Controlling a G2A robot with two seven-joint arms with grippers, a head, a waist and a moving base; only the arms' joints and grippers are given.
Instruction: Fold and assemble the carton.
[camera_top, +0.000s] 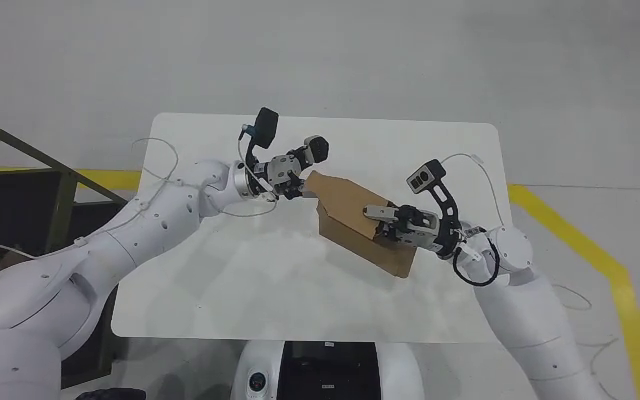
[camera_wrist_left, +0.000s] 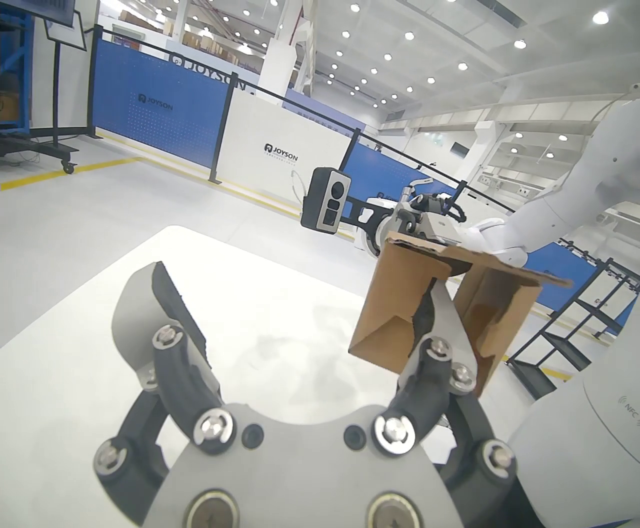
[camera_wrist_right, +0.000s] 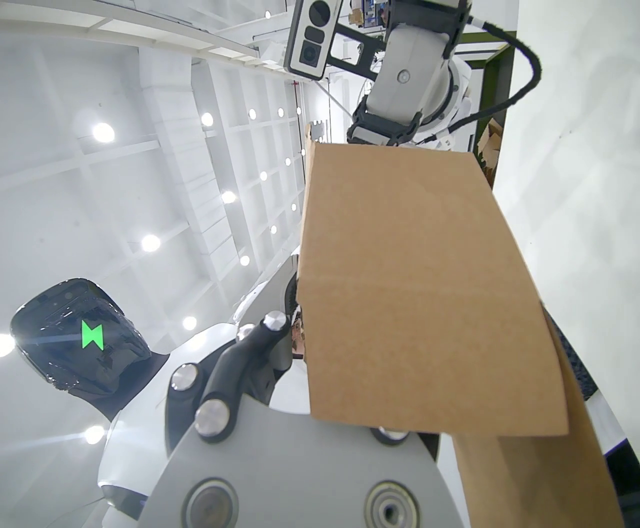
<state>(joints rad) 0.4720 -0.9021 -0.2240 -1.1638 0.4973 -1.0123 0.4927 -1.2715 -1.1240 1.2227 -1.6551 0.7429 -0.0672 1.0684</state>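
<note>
I am holding my left pincer (camera_wrist_left: 297, 280) spread wide at one open end of the carton (camera_top: 352, 226). One of its fingers (camera_wrist_left: 442, 312) is reaching into the mouth beside a folded-in flap (camera_wrist_left: 385, 335), and the other is hanging free above the bare worktop (camera_top: 250, 290). The carton is a brown cardboard sleeve lying slantwise over the middle of the worktop, a little toward my right side (whether it is resting on the surface or lifted just off it, I cannot tell). Through the open mouth I am seeing only its own cardboard walls and flaps, plus that one finger of mine. My right pincer (camera_top: 378, 213) is sitting at the carton's upper side, toward the end away from my left arm. A broad cardboard panel (camera_wrist_right: 415, 290) is covering it in my right wrist camera, but it is pinching the board. The two pincers are facing each other along the carton's length, one at each end.
</note>
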